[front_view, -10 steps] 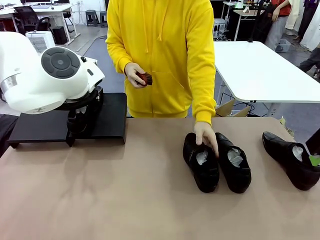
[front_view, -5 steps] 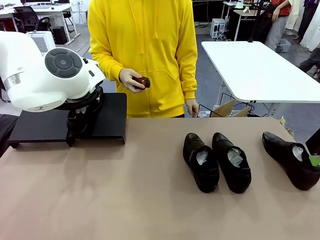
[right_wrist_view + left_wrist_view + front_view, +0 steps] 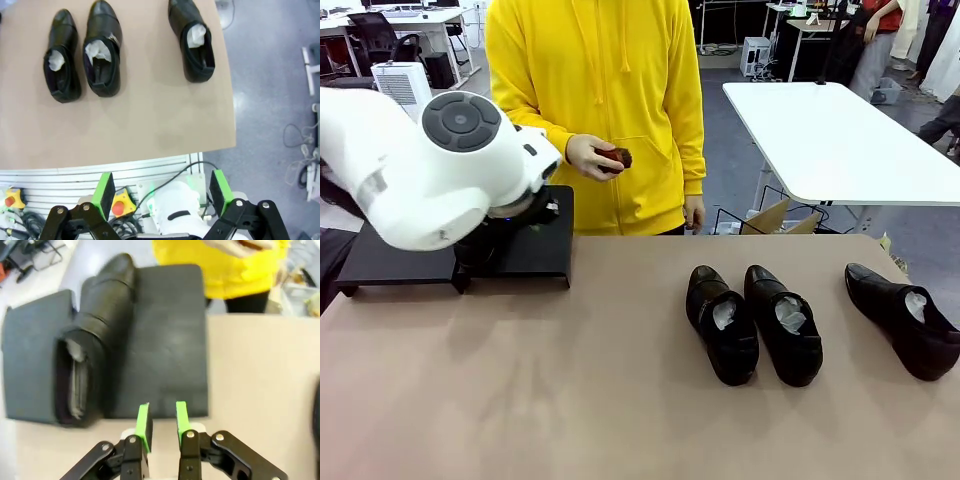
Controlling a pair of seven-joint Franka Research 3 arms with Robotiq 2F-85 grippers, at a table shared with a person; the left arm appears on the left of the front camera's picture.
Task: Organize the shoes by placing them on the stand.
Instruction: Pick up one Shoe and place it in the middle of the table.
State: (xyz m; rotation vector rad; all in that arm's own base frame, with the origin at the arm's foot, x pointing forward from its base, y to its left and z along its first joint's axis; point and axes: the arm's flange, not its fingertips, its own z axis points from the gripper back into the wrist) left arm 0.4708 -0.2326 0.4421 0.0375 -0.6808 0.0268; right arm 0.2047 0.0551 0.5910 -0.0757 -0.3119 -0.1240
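Note:
One glossy black shoe (image 3: pixel 95 340) lies on the black stand (image 3: pixel 170 340), over the seam between its two panels, toe away from me. My left gripper (image 3: pixel 162 420) hovers just off the stand's near edge, its green pads a narrow gap apart with nothing between them. In the front view the left arm (image 3: pixel 440 170) covers much of the stand (image 3: pixel 545 240). Three more shoes rest on the table: a pair (image 3: pixel 722 325) (image 3: pixel 784 325) in the middle and one (image 3: pixel 903 320) at the right. My right gripper (image 3: pixel 162 192) is wide open, high above the table's near edge, looking down on those shoes (image 3: pixel 61 62) (image 3: pixel 102 50) (image 3: pixel 192 42).
A person in a yellow hoodie stands at the far side, holding a small reddish-brown object (image 3: pixel 615 158) in one hand. The brown table (image 3: pixel 570 400) has free room between the stand and the pair. A white table (image 3: pixel 840 140) stands behind at the right.
The person's hand left the pair of shoes and the person stepped to the left. My left arm swung to the right. The right gripper's green pad left the front view's right edge.

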